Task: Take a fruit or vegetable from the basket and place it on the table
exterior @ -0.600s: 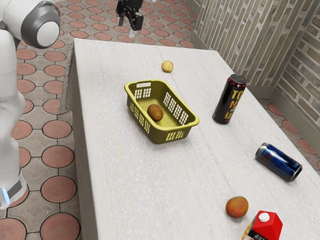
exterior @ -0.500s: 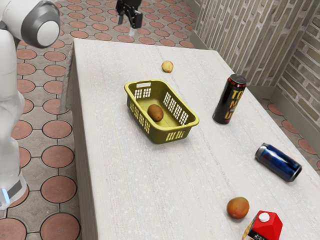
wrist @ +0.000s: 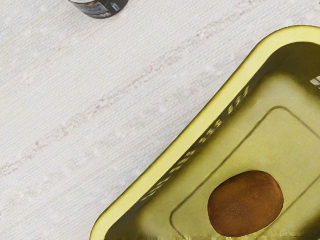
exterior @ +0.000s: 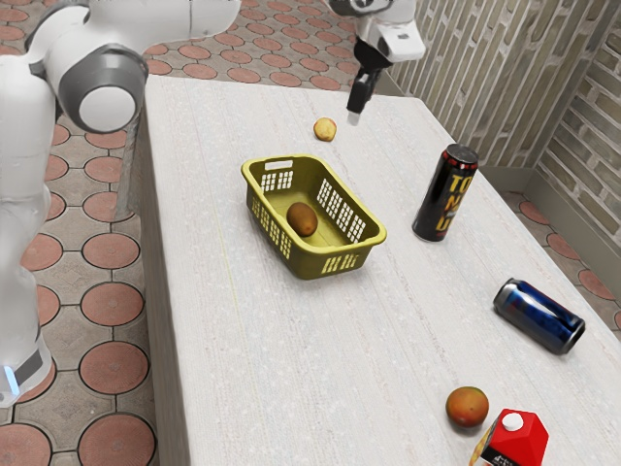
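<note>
A hand [exterior: 355, 114] hovers, whether spread or pressed together unclear. An off-center descent could clip the basket [exterior: 309, 261], missing the kiwi [wrist: 245, 204]

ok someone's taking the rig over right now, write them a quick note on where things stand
Pincer: raised above the table, nothing seen in its grip.
Kiwi: lying in the basket, which sits on the table.
Done: no pick of the kiwi yet.
Left: reach into the basket, grasp the kiwi, lift it over the rim, put it on the table.
</note>
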Controlling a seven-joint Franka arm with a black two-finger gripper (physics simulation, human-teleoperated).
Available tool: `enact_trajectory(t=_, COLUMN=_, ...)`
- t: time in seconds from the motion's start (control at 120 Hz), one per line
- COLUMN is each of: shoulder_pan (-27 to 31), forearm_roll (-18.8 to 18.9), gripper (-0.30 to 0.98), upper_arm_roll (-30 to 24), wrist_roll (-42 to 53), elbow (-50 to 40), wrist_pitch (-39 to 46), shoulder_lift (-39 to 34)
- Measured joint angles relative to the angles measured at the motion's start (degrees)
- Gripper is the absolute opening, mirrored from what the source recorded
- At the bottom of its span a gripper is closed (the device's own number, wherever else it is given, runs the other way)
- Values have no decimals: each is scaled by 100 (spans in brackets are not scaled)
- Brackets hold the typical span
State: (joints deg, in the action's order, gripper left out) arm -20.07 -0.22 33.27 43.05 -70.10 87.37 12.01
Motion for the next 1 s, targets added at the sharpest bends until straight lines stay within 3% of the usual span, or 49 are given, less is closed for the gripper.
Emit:
enact_trajectory(t=0.283, shoulder_pan=-275, forearm_roll=200, gripper=68, upper_arm_roll=-79, wrist_roll=1407, elbow=-201, wrist_pitch=-630, shoulder_lift=54)
enact_trajectory(t=0.4, shoulder_pan=-300, forearm_roll=104, gripper=68, upper_arm_roll=-76, wrist_roll=1897, elbow=-2165, wrist_pitch=-136, shoulder_lift=-1006)
enact_trajectory(t=0.483, shoulder_pan=-188, forearm_roll=238, gripper=68, upper_arm_roll=-62, wrist_roll=2200, elbow=-3393, wrist_pitch=428, shoulder_lift=-1800)
enact_trajectory(t=0.558, shoulder_pan=-850, forearm_roll=394, gripper=68, upper_arm_roll=-49, wrist_roll=2429, elbow=-3926, wrist_pitch=845, shoulder_lift=-2040)
enact_trajectory(t=0.708, shoulder_pan=-1395, forearm_roll=572, gripper=68, upper_arm_roll=-41, wrist_roll=2783, elbow=-4256, wrist_pitch=1498, shoulder_lift=-2119)
enact_trajectory(t=0.85, shoulder_pan=-1375, forearm_roll=743, gripper=68, upper_arm_roll=-36, wrist_roll=3018, elbow=-4304, wrist_pitch=1936, shoulder_lift=-2062)
enact_trajectory(t=1.0, shoulder_pan=-1031, forearm_roll=796, gripper=67, upper_arm_roll=21, wrist_roll=3220, elbow=-4279, wrist_pitch=2246, shoulder_lift=-1549)
